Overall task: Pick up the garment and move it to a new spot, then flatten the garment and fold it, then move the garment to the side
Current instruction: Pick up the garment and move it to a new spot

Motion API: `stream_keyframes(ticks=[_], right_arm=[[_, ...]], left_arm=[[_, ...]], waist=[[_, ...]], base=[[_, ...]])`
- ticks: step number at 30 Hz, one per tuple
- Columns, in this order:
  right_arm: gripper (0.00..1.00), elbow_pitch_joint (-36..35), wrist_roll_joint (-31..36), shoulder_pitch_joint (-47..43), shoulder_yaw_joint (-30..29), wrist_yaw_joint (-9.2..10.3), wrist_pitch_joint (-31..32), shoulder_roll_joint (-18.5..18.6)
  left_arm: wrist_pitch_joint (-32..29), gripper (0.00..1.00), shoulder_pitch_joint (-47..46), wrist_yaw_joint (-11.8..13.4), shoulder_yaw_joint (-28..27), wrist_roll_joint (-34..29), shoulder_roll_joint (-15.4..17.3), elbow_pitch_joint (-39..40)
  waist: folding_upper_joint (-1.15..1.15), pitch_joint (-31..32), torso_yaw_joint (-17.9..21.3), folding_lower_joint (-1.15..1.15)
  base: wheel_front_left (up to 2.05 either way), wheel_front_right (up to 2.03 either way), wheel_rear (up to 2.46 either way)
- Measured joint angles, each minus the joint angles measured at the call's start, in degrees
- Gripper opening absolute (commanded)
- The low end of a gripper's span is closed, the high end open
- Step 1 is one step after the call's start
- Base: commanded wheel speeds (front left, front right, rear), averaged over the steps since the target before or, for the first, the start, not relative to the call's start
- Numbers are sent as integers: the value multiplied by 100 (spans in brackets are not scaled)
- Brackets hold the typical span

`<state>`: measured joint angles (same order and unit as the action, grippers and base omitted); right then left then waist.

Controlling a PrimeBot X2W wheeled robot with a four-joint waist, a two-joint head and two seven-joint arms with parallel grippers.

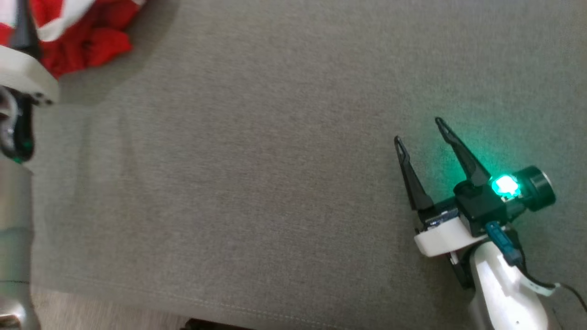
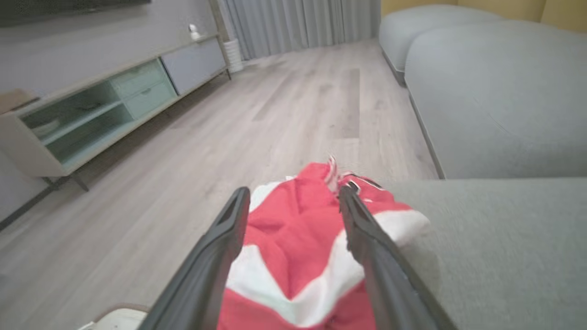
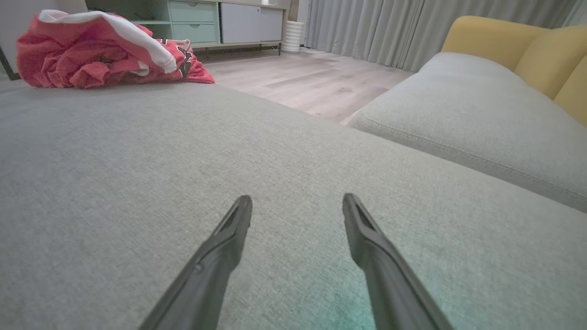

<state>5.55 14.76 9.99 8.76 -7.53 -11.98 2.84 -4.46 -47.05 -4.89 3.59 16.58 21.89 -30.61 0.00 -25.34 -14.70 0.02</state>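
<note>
The crumpled red-and-white garment [image 1: 87,41] lies upper left on the grey cushion [image 1: 275,160], the left claw [image 2: 293,197] spread over it, apparently to grab, while the right claw [image 1: 418,130] hangs spread and empty lower right.

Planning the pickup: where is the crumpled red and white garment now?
The crumpled red and white garment lies at the head view's upper left, on a corner of the grey fabric cushion, just ahead of the left gripper.
</note>
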Motion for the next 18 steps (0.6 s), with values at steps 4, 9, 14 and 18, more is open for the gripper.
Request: stream_keyframes(ticks=[4,9,14,18], right_arm=[[100,-82,80,102,-18,0,36,4],[100,-243,141,155,-19,0,38,4],[100,-303,146,191,-11,0,31,3],[100,-269,144,243,-15,0,3,3]], left_arm=[[98,100,-73,-123,186,122,-133,-486],[142,100,-243,-191,415,143,-142,-959],[252,54,-432,-210,464,74,-63,-1383],[248,0,-557,-215,603,74,-67,-1657]], waist=[[0,-306,106,0],[0,-560,163,-2],[0,-666,204,-2],[0,-667,216,-2]], base=[[0,0,0],[0,0,0],[0,0,0],[0,0,0]])
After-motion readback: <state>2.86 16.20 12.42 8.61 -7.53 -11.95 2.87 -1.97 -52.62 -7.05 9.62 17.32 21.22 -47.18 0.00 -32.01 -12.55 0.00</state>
